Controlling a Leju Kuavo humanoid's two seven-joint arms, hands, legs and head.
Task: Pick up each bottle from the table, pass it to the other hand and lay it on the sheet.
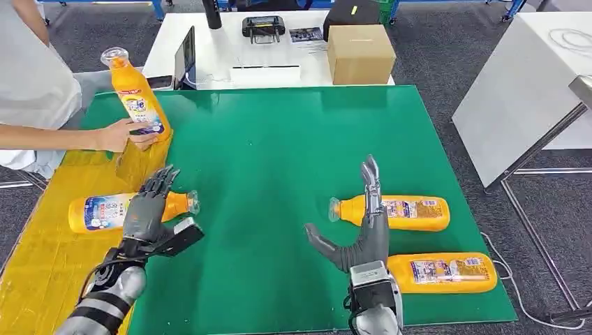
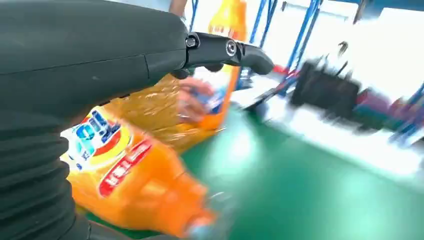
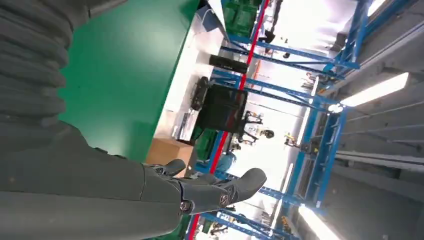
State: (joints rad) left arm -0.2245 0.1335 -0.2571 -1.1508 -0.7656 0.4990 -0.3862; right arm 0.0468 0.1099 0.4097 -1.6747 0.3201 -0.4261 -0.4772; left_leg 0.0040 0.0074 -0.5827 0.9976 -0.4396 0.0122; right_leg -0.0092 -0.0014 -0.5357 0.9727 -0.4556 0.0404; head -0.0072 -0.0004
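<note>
Orange bottles (image 1: 401, 212) with blue-and-white labels lie on a green table (image 1: 279, 160) beside a crinkled yellow sheet (image 1: 49, 265). A brown box (image 1: 360, 54) sits on the white table (image 1: 209, 49) beyond.

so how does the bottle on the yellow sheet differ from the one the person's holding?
The sheet bottle lies on its side under the left hand; the person's bottle stands tilted, base on the yellow sheet, gripped by the person's hand. Both are orange, with clear caps.

Cardboard box (image 1: 360, 54) and black controller (image 1: 263, 28) on white table (image 1: 209, 49), person's hand (image 1: 126, 135) at left.
</note>
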